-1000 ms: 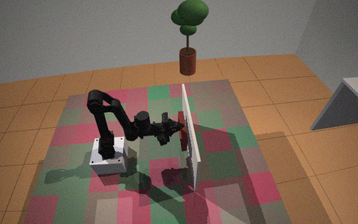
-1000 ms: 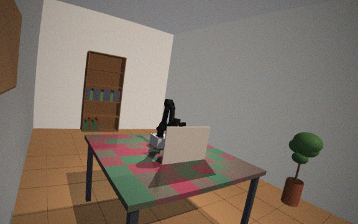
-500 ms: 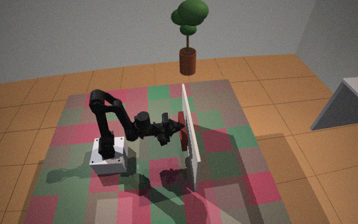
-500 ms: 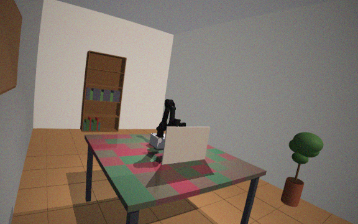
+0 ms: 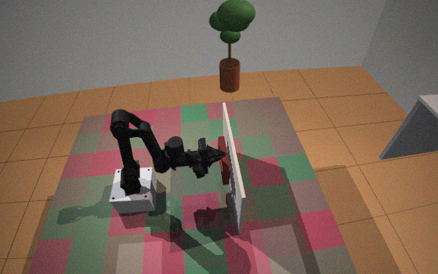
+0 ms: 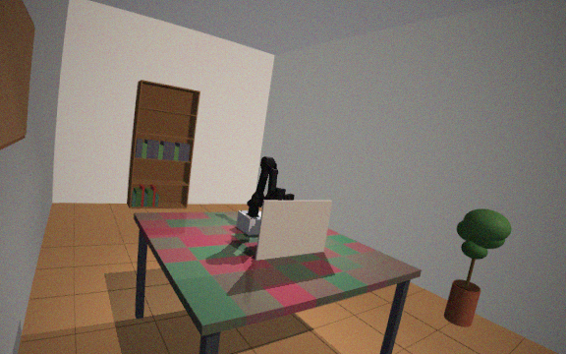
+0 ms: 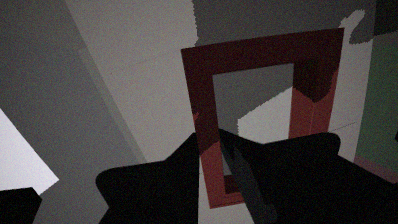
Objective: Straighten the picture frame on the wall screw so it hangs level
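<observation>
The red picture frame is on the near face of the upright white wall panel. In the wrist view its top bar slopes up to the right, but that view is itself turned, so I cannot tell whether the frame is level. My gripper is shut on one side bar of the frame, with a fingertip on each side of the bar. The screw and the notched strip are hidden. In the exterior view the panel hides the frame and the fingers.
The arm's white base block stands on the patchwork-patterned table, on the frame's side of the panel. A potted plant and a bookcase stand away from the table.
</observation>
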Motion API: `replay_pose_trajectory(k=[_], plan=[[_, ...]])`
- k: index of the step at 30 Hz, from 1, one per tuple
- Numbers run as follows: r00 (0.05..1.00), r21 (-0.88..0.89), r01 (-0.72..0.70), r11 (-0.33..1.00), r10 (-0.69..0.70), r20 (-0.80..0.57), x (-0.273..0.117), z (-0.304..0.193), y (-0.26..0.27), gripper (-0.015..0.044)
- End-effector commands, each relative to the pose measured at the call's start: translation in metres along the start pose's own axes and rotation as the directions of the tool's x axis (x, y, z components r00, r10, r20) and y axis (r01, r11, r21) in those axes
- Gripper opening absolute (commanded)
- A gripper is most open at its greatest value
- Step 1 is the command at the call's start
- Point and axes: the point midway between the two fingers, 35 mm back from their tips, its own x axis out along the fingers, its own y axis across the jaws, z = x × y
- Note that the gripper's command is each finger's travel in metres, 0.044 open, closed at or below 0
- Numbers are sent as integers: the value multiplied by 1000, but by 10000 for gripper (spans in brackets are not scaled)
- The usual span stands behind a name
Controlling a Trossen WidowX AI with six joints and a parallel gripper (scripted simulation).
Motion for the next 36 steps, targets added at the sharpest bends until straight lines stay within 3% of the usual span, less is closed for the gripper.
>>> replay_pose_trajectory(k=[1,31,36], plan=[[1000,-2,-1,1000,1,0,0,0,0,0],[1000,-163,1,987,0,3,1,-1,-5,0],[1000,-140,2,990,-2,2,0,-1,-5,131]])
